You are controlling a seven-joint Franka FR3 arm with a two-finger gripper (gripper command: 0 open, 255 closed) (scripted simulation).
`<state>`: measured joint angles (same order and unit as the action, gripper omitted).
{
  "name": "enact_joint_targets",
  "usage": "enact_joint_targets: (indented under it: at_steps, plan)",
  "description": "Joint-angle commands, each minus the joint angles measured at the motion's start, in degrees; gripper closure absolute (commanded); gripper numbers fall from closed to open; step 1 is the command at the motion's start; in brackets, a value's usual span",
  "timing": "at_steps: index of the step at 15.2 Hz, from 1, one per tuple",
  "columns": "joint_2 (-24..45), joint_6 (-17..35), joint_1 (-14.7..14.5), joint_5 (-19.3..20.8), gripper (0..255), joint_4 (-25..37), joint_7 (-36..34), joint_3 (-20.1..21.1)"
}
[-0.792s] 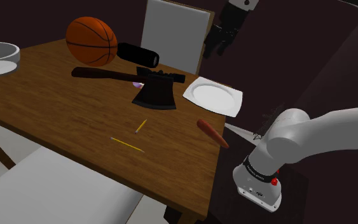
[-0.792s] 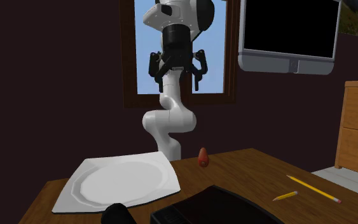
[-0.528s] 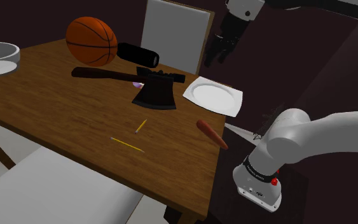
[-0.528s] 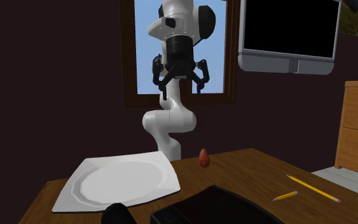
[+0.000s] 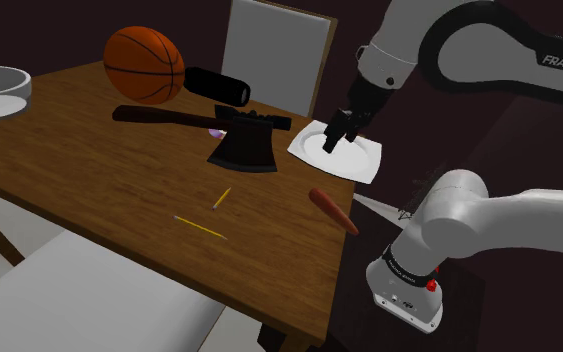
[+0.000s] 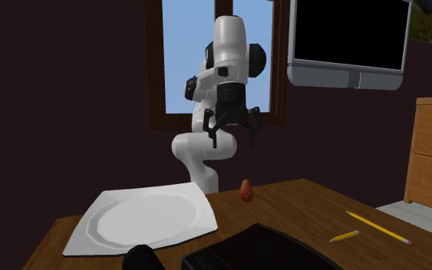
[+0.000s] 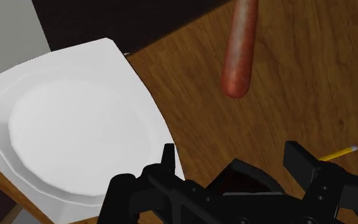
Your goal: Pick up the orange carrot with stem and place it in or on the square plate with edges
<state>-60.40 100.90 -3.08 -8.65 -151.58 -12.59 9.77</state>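
The task has barely begun: nothing is picked up and nothing is on the plate. The carrot, a reddish-orange tapered stick, lies on the wooden table just right of the shoulder view's centre. It seems to sit right at the table's near edge, though the angle makes that hard to confirm, and its stem cannot be made out. The square white plate rests at the table's corner, above the carrot in that view and apart from it. The arm hangs over the table beside the plate with its jaws apart and empty. The wrist view looks down on the plate, with the carrot ahead of the jaws and beside the plate. An axe, a basketball and two pencils lie towards the left, away from the work. Reaching the carrot, gripping it, lifting it and setting it on the plate are all still to do.
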Motion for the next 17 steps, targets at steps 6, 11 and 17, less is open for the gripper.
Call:
enact_joint_targets:
  at_steps: [6,11,17]
  plan:
    - [-10.3,1.4,-5.2,-6.1,0,-12.6,-6.7,7.0]
    - [-13.9,3.1,-9.0,-10.1,0,-18.4,-10.1,11.3]
    - [-12.6,8.0,-10.0,-12.0,0,-22.2,-10.2,13.1]
